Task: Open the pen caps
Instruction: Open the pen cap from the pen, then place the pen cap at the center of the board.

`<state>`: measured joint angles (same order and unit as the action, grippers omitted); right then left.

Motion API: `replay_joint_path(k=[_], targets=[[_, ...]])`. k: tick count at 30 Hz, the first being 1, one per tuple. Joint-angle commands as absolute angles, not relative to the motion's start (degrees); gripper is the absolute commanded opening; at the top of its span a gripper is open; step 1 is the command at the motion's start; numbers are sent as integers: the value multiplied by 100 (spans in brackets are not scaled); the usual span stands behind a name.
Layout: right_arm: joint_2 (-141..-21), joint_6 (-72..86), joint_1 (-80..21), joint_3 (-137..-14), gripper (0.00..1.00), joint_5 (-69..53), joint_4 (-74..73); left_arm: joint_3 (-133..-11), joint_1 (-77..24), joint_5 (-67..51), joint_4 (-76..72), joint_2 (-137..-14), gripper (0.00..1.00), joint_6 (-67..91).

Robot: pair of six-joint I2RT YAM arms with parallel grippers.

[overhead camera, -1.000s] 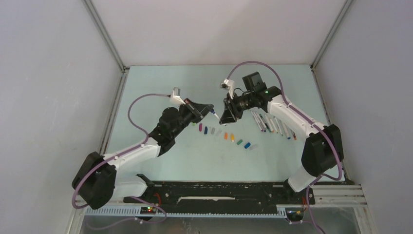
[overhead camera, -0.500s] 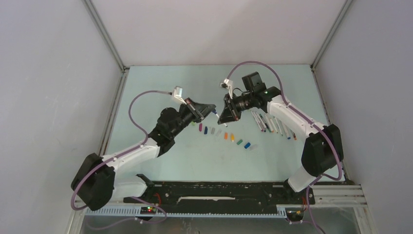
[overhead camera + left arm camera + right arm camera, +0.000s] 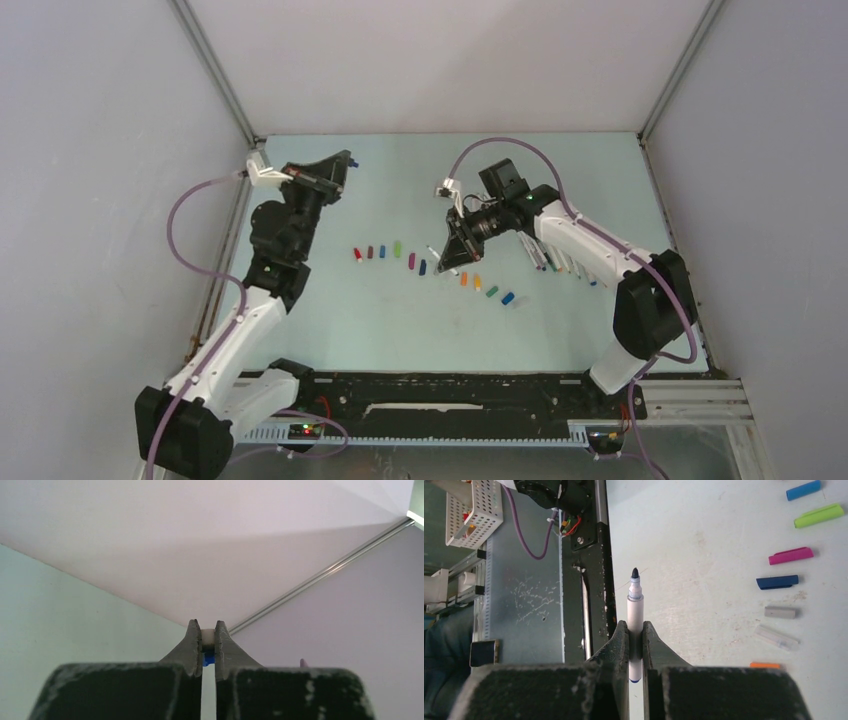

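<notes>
White-barrelled pen [image 3: 634,605], its dark blue nib bare, is clenched between the fingers of the right gripper [image 3: 635,627], with the nib projecting beyond the fingertips. It is held above the pale green table [image 3: 330,300], near the middle of the cap row. The left gripper [image 3: 206,630] is raised toward the far left corner, jaws clamped on a small blue cap [image 3: 208,658], well apart from that pen. Loose caps [image 3: 411,260] lie in a slanting line on the table: red, green, magenta, dark blue, grey, clear, orange and blue. Other pens [image 3: 553,262] lie side by side right of the line, partly under the right arm. One container noted: a white mesh basket [image 3: 474,510] beyond the table's near edge, contents not discernible.
</notes>
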<state>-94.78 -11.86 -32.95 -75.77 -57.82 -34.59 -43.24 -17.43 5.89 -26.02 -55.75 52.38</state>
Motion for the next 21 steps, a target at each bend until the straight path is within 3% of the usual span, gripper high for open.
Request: replay_joint_path(k=[1,10,21], targets=[[-9483,-1484,-3180,-7612,0,-5687,-3585,-4153,-1716,485,-2334,-5537,0,5002],[-9366,-1916,-2489,-7611,0,-5740,-3792,-4149,-1722,-567,-923,-5897,0,4610],[-9466,-1933,-2244,-7612,0,-5766,-3823,-5147,-2232,-704,466,-7699,2,3985]])
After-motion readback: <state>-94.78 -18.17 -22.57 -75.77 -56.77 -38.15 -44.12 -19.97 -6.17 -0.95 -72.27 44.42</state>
